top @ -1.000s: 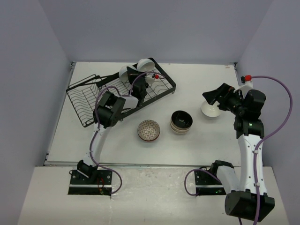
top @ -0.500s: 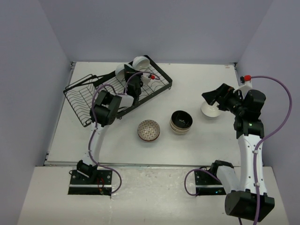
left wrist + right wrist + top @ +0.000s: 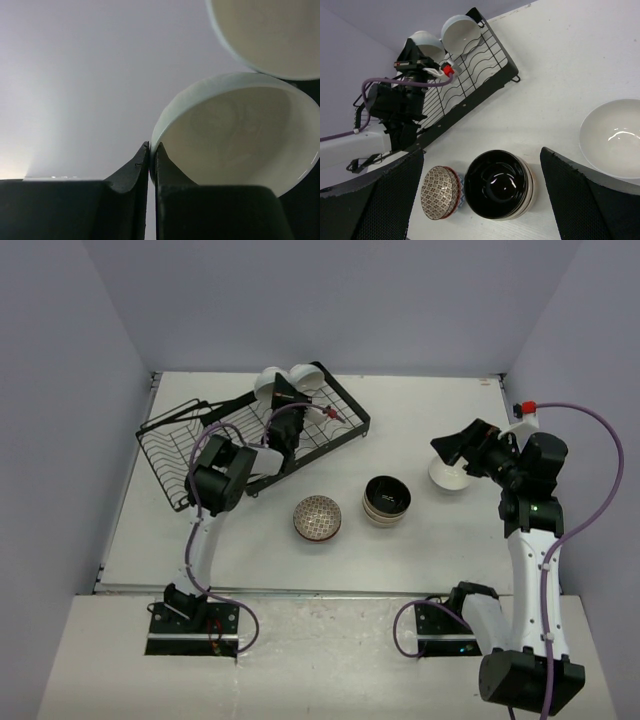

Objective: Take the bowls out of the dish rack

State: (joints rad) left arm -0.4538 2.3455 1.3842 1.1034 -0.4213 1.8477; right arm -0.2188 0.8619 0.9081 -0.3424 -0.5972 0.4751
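The black wire dish rack lies at the back left of the table. Two white bowls stand on edge at its far end. My left gripper is shut on the rim of the left white bowl; in the left wrist view the jaws pinch that bowl's rim. The second white bowl stands right beside it. My right gripper is open and empty, held above the table over a white bowl.
A patterned bowl stacked on another and a stack of dark-inside bowls sit on the table in front of the rack. The right wrist view shows them and the white bowl.
My left gripper has moved up a little, still shut on the white bowl's rim. The rack and its two bowls have shifted slightly. The right arm has not moved.
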